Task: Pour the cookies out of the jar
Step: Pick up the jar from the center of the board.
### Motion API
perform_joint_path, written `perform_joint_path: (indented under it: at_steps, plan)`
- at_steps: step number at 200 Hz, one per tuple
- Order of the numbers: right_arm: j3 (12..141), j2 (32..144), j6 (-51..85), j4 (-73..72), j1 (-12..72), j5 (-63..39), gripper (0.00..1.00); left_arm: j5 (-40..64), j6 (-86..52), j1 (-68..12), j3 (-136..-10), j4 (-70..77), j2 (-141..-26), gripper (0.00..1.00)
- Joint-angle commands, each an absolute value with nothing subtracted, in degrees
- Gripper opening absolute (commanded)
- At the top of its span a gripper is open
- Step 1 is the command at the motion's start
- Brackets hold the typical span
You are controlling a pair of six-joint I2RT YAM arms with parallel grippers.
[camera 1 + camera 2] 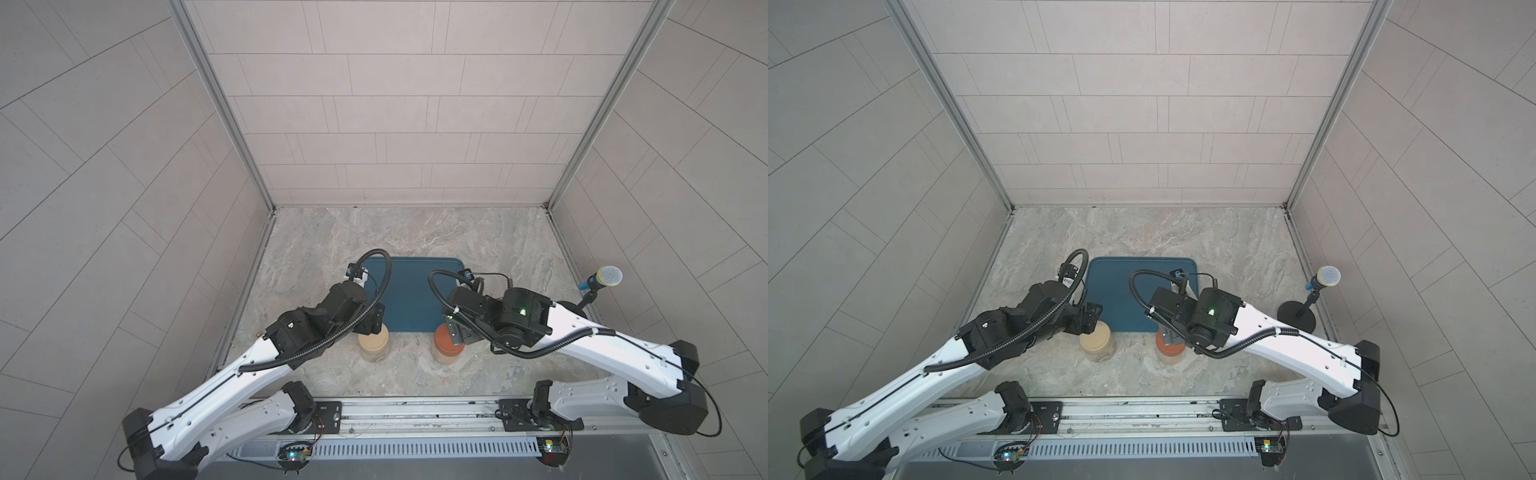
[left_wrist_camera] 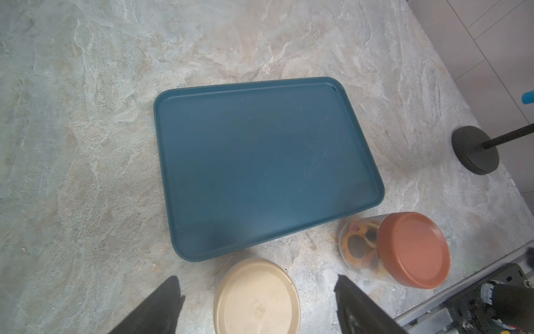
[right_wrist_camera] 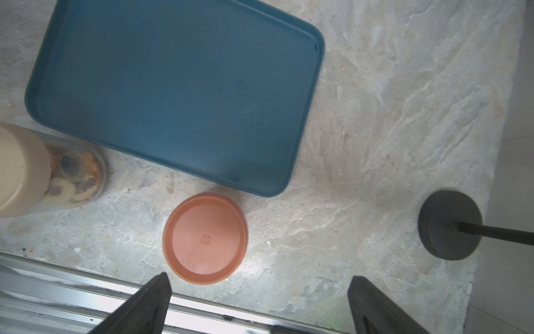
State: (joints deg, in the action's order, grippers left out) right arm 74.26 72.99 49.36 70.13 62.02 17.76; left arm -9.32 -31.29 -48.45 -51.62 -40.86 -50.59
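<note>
Two clear jars stand upright just in front of the blue tray (image 1: pixel 415 291). One jar has a beige lid (image 2: pixel 257 297), the other a terracotta lid (image 3: pixel 205 237). Cookies (image 2: pixel 358 245) show through the clear wall of the terracotta-lidded jar, and more cookies (image 3: pixel 75 173) show through the beige-lidded one. Both lids are on. My left gripper (image 2: pixel 258 284) hangs open above the beige lid, its fingers apart on either side and not touching it. My right gripper (image 3: pixel 260 292) is open above the table's front edge, beside the terracotta lid and holding nothing.
A microphone (image 1: pixel 604 279) on a black round-based stand (image 1: pixel 1296 318) is at the table's right side. The tray holds nothing. Walls close in the left, right and back. A metal rail (image 1: pixel 415 409) runs along the front edge.
</note>
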Motion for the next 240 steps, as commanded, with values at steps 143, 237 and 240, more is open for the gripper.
perform_joint_path:
  at_steps: [143, 237, 240]
  plan:
    - [62.56, 81.12, 51.37, 56.27, 61.90, 11.02, 1.00, 8.47, -39.11, -33.08, -42.77, -33.38, -45.29, 1.00]
    - [55.59, 80.29, 52.67, 48.31, 60.64, 8.22, 0.92, 9.04, -39.99, -33.08, -40.70, -32.95, -43.46, 1.00]
    - [55.32, 80.17, 52.73, 48.22, 60.64, 8.32, 0.92, 9.02, -39.99, -33.13, -40.69, -32.92, -43.23, 1.00]
